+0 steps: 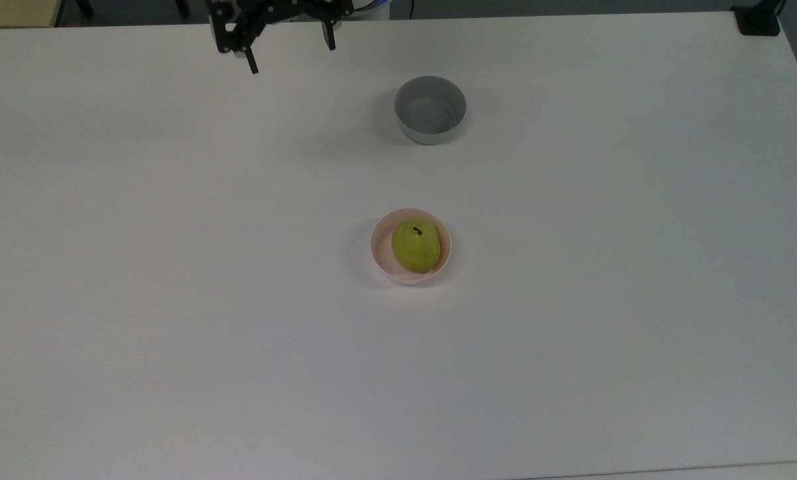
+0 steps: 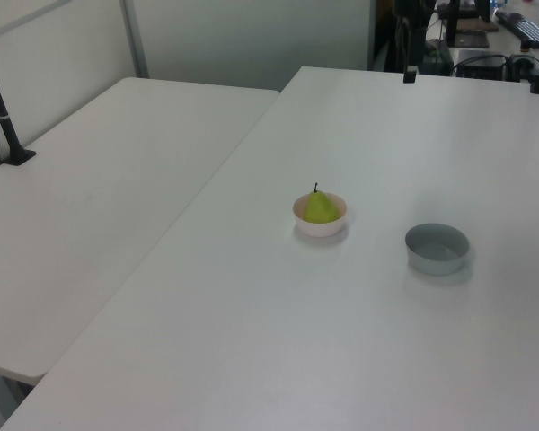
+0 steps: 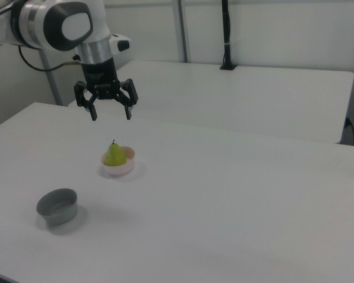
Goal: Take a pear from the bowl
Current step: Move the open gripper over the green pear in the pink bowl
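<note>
The pear [image 1: 416, 246] sits stem-up in the pink bowl [image 1: 379, 250] mid-table [image 1: 172, 300]. A grey bowl [image 1: 430, 109] stands apart, farther up in the top view. The gripper [image 3: 111, 113] hangs high, fingers spread wide, holding nothing; nothing lies between it and the fruit.

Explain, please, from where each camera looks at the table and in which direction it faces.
Top view: high above the table, looking down; pear in pink bowl mid-frame, end effector open at the upper edge.
Left view: raised at one table end, looking along it; a finger shows at the far end.
Right view: raised at the opposite end, facing back; arm and end effector above the bowl.
All three share the pear, both bowls including the grey bowl.
</note>
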Robot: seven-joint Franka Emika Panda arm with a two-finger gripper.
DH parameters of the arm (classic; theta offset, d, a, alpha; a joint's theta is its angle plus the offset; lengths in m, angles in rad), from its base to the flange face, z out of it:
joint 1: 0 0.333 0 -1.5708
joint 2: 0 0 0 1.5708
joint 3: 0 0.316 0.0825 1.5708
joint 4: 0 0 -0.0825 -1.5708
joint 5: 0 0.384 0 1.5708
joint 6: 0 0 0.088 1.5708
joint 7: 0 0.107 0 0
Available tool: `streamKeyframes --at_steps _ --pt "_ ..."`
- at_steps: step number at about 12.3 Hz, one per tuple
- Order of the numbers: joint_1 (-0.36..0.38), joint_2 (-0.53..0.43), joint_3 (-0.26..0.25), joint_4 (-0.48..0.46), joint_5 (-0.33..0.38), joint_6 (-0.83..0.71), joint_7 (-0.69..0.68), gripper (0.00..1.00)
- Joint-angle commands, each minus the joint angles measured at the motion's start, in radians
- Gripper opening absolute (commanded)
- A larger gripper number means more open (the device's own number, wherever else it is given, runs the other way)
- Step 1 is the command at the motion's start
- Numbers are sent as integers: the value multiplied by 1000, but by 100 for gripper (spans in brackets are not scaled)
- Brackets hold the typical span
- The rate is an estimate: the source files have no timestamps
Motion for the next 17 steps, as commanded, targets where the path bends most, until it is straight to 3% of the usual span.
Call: streamKeyframes --at_steps 1,7,10,17 --pt "34 61 7 9 -16 89 10 100" --pt "172 233 5 23 -25 294 401 100" --pt "216 316 5 23 -69 391 455 100" --pt "239 417 7 23 -70 520 477 100"
